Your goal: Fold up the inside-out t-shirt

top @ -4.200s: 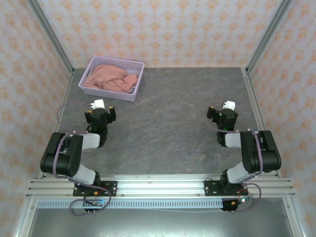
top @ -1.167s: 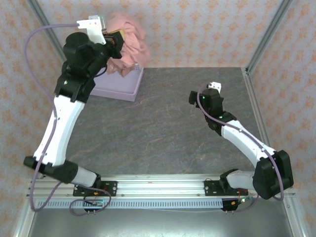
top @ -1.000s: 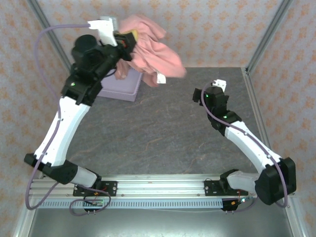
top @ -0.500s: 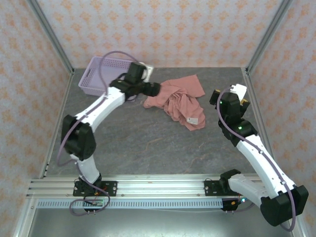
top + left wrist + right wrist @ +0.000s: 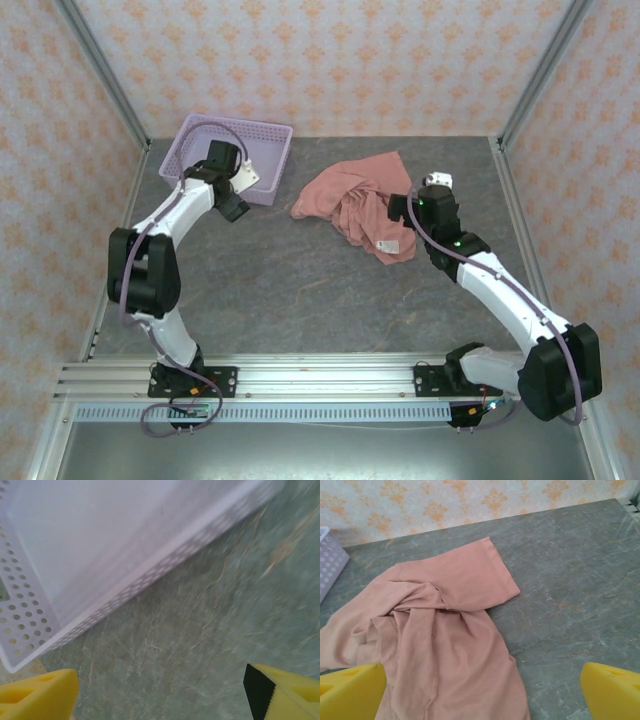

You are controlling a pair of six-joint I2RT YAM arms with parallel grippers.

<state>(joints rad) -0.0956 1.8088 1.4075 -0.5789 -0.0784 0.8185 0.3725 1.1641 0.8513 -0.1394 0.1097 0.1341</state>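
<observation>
Checking in from my end: the inside-out t-shirt point(image 5: 352, 205) is lying in a crumpled heap on the table point(image 5: 300, 300), toward the back and a bit right of middle. One sleeve is spread flat toward the far wall. There's a small white tag point(image 5: 393, 243) on its near corner. I think it's a label, but it's too tiny to be sure. The left gripper point(image 5: 232, 207) hangs just beside the purple basket point(image 5: 200, 130), jaws spread wide over bare tabletop. The right gripper point(image 5: 398, 208) sits right at the shirt's right edge, jaws spread wide too, with the pink cloth just ahead of them on the wrist cam.
</observation>
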